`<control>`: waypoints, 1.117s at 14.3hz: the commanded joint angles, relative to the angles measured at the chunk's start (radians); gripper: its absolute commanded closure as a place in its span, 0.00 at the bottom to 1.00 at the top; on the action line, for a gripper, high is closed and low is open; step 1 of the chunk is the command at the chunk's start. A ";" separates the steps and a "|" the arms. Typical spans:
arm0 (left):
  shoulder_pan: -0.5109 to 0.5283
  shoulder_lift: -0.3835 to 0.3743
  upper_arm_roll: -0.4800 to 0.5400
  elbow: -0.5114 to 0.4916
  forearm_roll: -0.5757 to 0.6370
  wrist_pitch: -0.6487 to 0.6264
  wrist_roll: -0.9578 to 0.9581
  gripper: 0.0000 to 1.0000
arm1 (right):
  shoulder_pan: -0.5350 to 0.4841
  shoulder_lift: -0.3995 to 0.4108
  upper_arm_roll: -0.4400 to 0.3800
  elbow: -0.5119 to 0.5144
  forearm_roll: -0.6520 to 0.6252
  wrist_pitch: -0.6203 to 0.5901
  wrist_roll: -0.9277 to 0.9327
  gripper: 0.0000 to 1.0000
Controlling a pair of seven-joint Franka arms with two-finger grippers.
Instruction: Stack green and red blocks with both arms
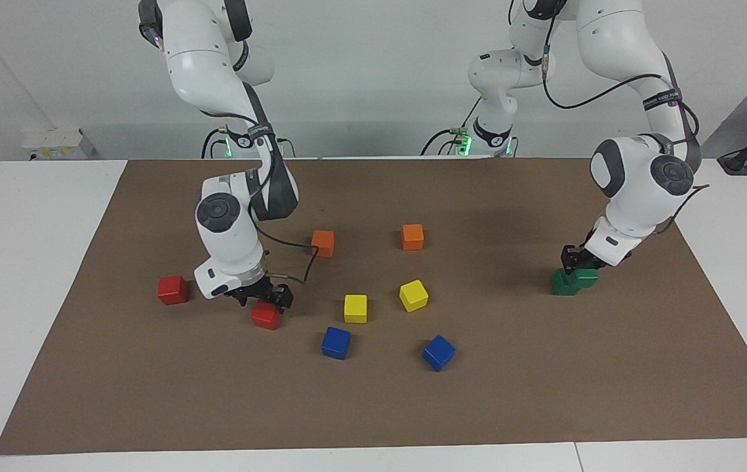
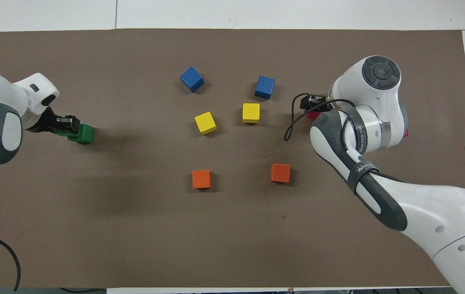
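One red block (image 1: 172,289) sits on the brown mat toward the right arm's end. My right gripper (image 1: 260,298) is low over the second red block (image 1: 266,317), at its top; in the overhead view (image 2: 313,107) only a sliver of this block (image 2: 313,116) shows. Two green blocks stand touching at the left arm's end. My left gripper (image 1: 575,259) is down on one green block (image 1: 587,276), mostly hidden in the overhead view (image 2: 65,124). The other green block (image 1: 565,283) stands under it (image 2: 82,134).
Two orange cubes (image 1: 323,243) (image 1: 412,236) lie nearer the robots in the middle of the mat (image 1: 544,393). Two yellow cubes (image 1: 355,308) (image 1: 413,295) and two blue cubes (image 1: 336,342) (image 1: 438,352) lie farther out. White table borders the mat.
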 commanded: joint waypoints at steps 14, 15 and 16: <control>0.014 0.000 -0.011 -0.032 -0.013 0.004 0.014 0.92 | -0.014 0.012 0.002 0.012 -0.009 0.041 -0.025 1.00; 0.011 0.000 -0.011 -0.032 -0.014 0.004 0.014 0.84 | -0.019 0.006 0.002 0.037 -0.010 -0.005 -0.042 1.00; 0.012 0.000 -0.011 -0.032 -0.017 0.004 0.014 0.66 | -0.022 0.000 0.002 0.083 -0.012 -0.083 -0.056 1.00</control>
